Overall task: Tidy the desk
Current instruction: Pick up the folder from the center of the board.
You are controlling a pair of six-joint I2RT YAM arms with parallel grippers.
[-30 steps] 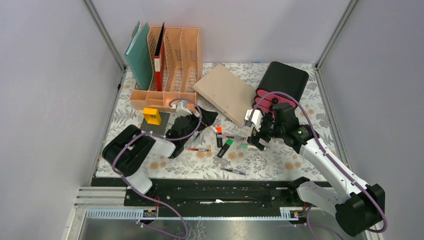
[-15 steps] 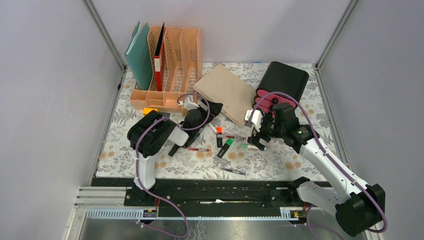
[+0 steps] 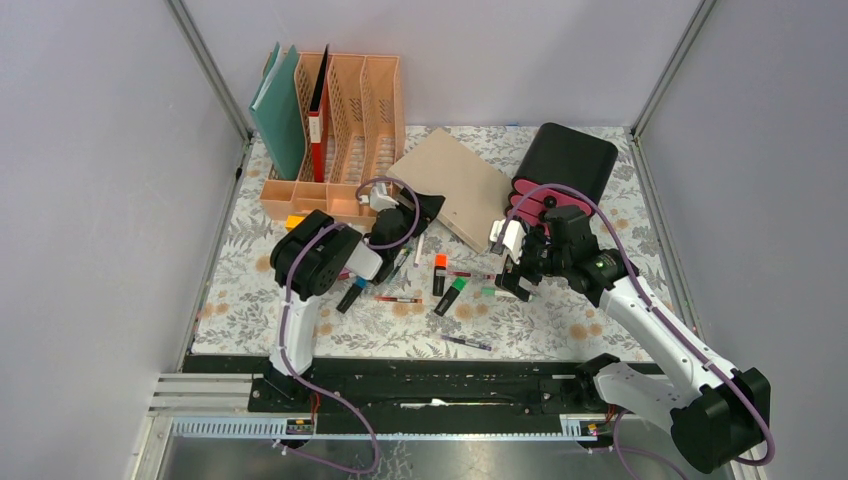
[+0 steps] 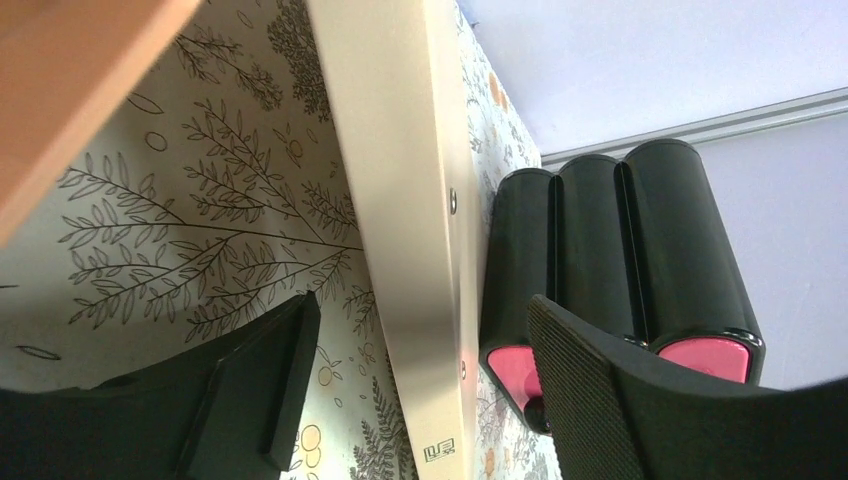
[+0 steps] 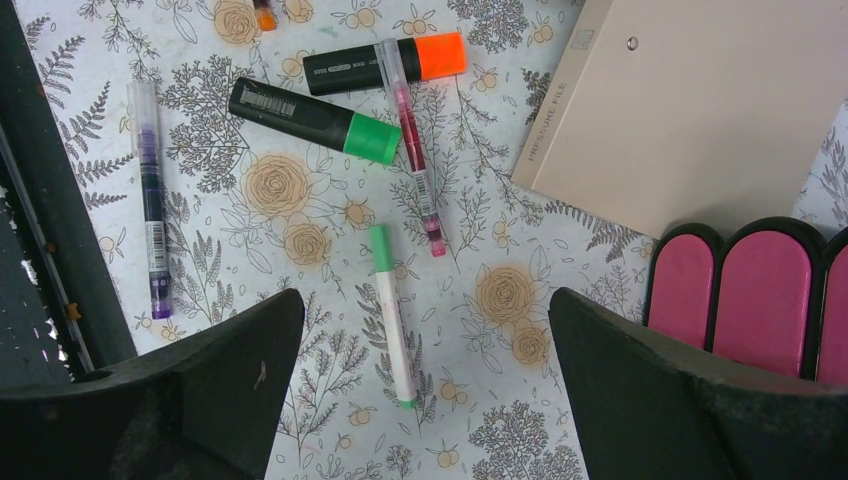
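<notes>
I see the flowery bench [image 3: 560, 320] spread under everything, between the grey walls. At its back left stands a peach file rack [image 3: 375, 110] with one teal folder [image 3: 280, 115] and one red folder [image 3: 317, 135] in its left slots. At the back right is one black drawer box [image 3: 565, 160] with three pink fronts. One beige file [image 3: 450, 185] lies between them. Under my right arm I count two fat markers, an orange-capped marker [image 5: 385, 65] and a green-capped marker [image 5: 310, 120], and three thin pens. My right gripper [image 5: 425, 305] is wide open over the green-tipped pen [image 5: 390, 315] and holds nothing. My left gripper [image 4: 418, 320] is open too, with the beige file's edge between its fingers, not squeezed.
</notes>
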